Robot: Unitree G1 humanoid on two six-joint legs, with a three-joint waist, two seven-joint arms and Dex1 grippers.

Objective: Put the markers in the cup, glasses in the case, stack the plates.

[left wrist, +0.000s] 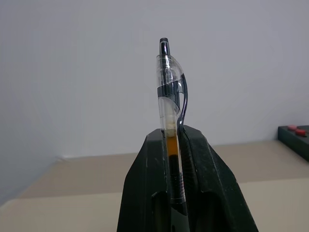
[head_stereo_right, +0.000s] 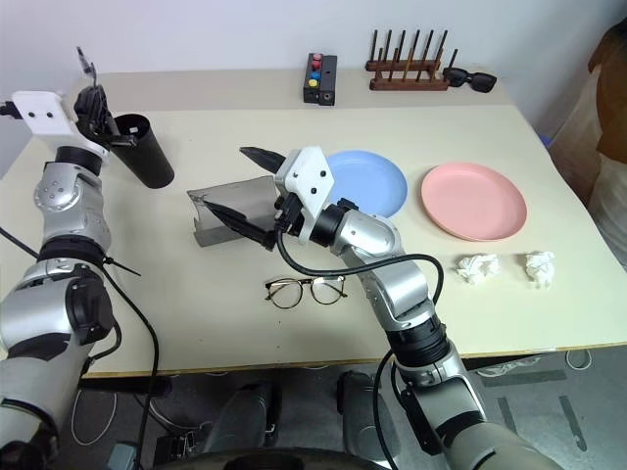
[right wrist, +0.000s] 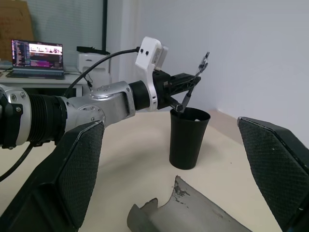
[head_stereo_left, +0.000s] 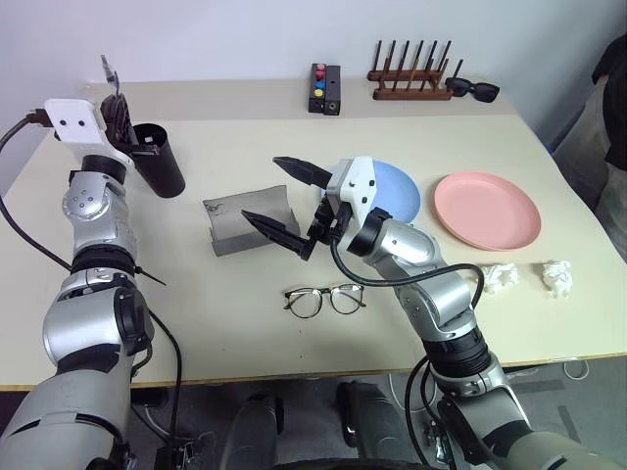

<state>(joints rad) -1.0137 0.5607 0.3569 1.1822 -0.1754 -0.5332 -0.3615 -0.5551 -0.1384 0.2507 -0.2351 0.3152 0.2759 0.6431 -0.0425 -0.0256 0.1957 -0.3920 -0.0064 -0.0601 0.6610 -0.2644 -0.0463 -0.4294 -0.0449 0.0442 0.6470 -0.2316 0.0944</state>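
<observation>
My left gripper (head_stereo_left: 118, 106) is shut on a marker (left wrist: 170, 96), a slim pen with a clear top and clip, held tilted over the black cup (head_stereo_left: 159, 162) at the table's far left. Seen from the right wrist, the marker (right wrist: 195, 83) has its lower tip at the cup's (right wrist: 189, 137) rim. My right gripper (head_stereo_left: 261, 188) stands open high above the grey case (head_stereo_left: 245, 220), which lies open at mid-table. The glasses (head_stereo_left: 325, 299) rest unfolded near the front edge. Behind the right arm is the light blue plate (head_stereo_left: 400, 191), and the pink plate (head_stereo_left: 487, 209) lies to its right.
At the back edge sit a black box with coloured buttons (head_stereo_left: 325, 88), a wooden peg rack (head_stereo_left: 409, 83) and black sunglasses (head_stereo_left: 473, 90). Two crumpled paper balls (head_stereo_left: 500, 277) (head_stereo_left: 556, 276) lie at the front right. A person (head_stereo_left: 612, 108) stands at the right edge.
</observation>
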